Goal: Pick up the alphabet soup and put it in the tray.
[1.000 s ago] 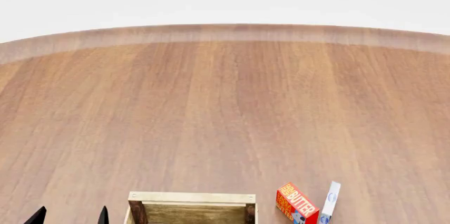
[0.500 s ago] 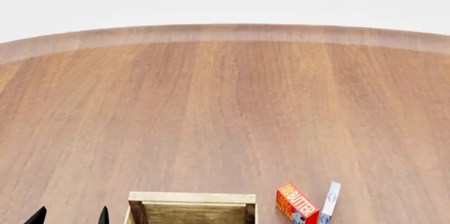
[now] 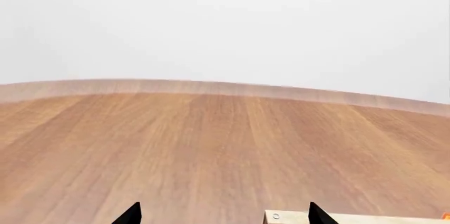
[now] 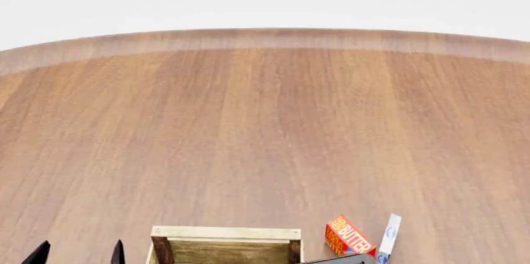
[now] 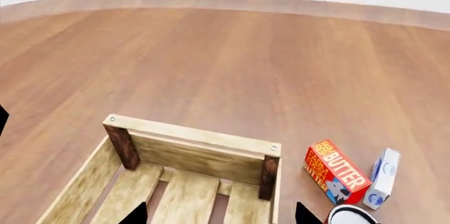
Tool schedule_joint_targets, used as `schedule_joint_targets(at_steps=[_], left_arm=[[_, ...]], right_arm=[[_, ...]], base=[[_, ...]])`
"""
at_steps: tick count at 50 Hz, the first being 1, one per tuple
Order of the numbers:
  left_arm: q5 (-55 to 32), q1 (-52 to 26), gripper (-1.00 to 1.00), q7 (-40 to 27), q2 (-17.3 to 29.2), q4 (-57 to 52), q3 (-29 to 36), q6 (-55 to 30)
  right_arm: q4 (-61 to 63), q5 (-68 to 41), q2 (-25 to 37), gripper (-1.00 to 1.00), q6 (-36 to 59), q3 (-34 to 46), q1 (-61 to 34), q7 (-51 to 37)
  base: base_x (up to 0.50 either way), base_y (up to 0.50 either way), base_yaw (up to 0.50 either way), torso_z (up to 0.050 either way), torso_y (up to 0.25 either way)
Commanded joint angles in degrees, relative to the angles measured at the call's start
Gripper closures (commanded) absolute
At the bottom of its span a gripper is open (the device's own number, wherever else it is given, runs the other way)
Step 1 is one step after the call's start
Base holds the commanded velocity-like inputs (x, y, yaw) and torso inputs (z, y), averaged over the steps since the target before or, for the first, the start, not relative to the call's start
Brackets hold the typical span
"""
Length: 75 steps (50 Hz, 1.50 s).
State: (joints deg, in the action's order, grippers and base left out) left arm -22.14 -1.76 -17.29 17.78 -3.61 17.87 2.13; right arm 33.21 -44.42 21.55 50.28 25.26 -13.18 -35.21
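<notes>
I find the task at its opening stage: nothing is gripped, nothing placed. The alphabet soup cannot be positively identified in any current view. The only candidate is a rounded light rim with a dark band (image 5: 351,214) at the edge of the right wrist view, just beside the butter box (image 5: 336,171); too little of it shows for me to call it the can. I therefore cannot report which way the can's long axis runs or whether it stands upright.

The tray (image 5: 193,135) sits on the tabletop (image 4: 265,140) near the robot, and only its far end rail (image 4: 225,233) shows in the head view. The slats visible in the right wrist view carry nothing. Its long axis appears to run toward the robot, away from that rail.

The left gripper (image 4: 77,253) hangs left of the tray, just beside it; its two dark fingertips (image 3: 131,213) are spread apart with bare tabletop between them, so the jaws are released and empty. The right gripper (image 5: 219,214) hangs over the tray's near portion, tips likewise spread, holding nothing.

A slim white-and-blue carton (image 5: 383,176) stands just beside the butter box.

Remaining, in my judgement: locate the can, grasp it, carry it to the tray, release.
</notes>
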Motion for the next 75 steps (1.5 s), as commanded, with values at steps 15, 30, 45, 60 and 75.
schedule_joint_targets(at_steps=[15,30,45,60,75], left_arm=[[1.33,1.35,-1.00,-2.53,2.04,-7.66,0.08,-0.92],[1.01,1.64,-1.00,-3.33,2.73,-9.86,-0.23,-1.32],[1.21,2.40,-1.00,-4.42,3.79,-13.80,-0.17,-2.20],[0.27,2.76,-1.00,-5.76,5.06,-19.63,-0.28,-4.47],[-0.88,2.69,-1.00,-6.06,5.58,-21.60,-0.35,-5.33]], right_arm=[[2.50,20.40,5.77,-1.00,-18.97,6.34,5.96,0.91],[5.56,26.12,7.51,-1.00,-21.72,7.48,5.77,-0.93],[9.49,29.22,8.98,-1.00,-23.73,6.62,6.27,-3.25],[11.21,29.20,9.15,-1.00,-27.89,4.84,7.31,-3.96],[13.32,31.22,9.58,-1.00,-28.87,5.07,6.32,-4.36]], base=[[0.00,0.00,0.00,0.000,0.000],[0.00,0.00,0.00,0.000,0.000],[0.00,0.00,0.00,0.000,0.000],[0.00,0.00,0.00,0.000,0.000],[0.00,0.00,0.00,0.000,0.000]])
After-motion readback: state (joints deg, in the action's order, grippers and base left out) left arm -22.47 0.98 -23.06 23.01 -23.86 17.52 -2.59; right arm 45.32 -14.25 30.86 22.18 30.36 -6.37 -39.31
